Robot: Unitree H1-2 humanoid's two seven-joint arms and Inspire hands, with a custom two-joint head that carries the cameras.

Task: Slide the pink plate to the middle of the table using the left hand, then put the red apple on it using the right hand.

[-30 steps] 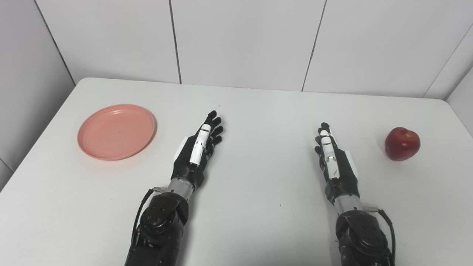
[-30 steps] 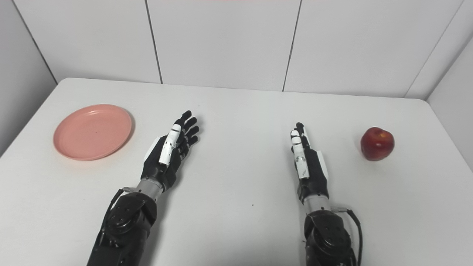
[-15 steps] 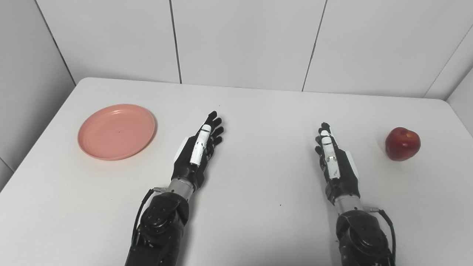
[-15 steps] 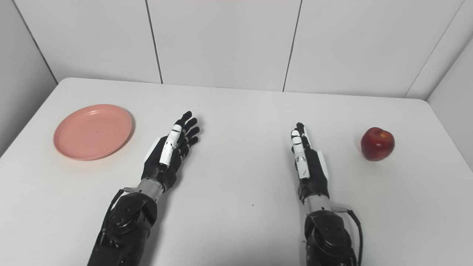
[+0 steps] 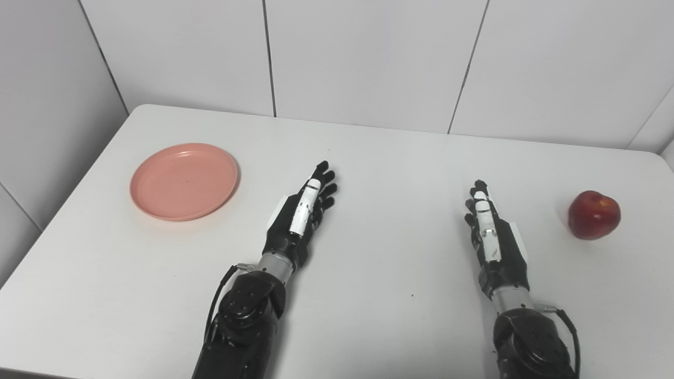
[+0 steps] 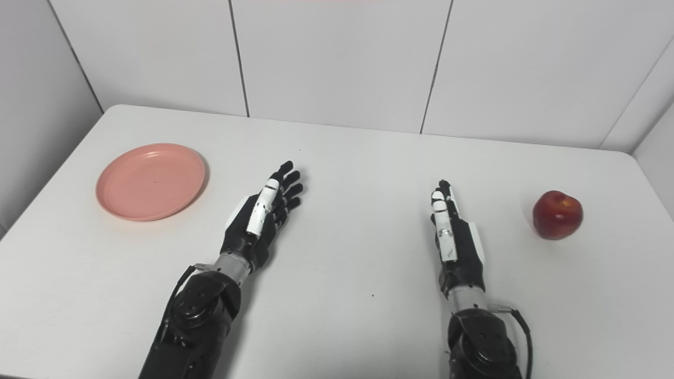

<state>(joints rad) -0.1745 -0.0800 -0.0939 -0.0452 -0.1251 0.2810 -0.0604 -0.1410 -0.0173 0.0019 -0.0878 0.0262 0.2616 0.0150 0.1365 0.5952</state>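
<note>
Round pink plate (image 5: 184,180); glossy apple (image 5: 594,215)

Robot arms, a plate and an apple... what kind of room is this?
Probably a robot test room, not a kitchen. The white table stands boxed in by plain white wall panels, and it holds only a pink plate and a red apple.

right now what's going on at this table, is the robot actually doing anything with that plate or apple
Nothing is being handled. The pink plate sits bare at the table's far left, and the red apple sits at the far right. The left hand and right hand are both open and empty, fingers extended, between the two things and touching neither. The plate has not yet been slid to the middle.
</note>
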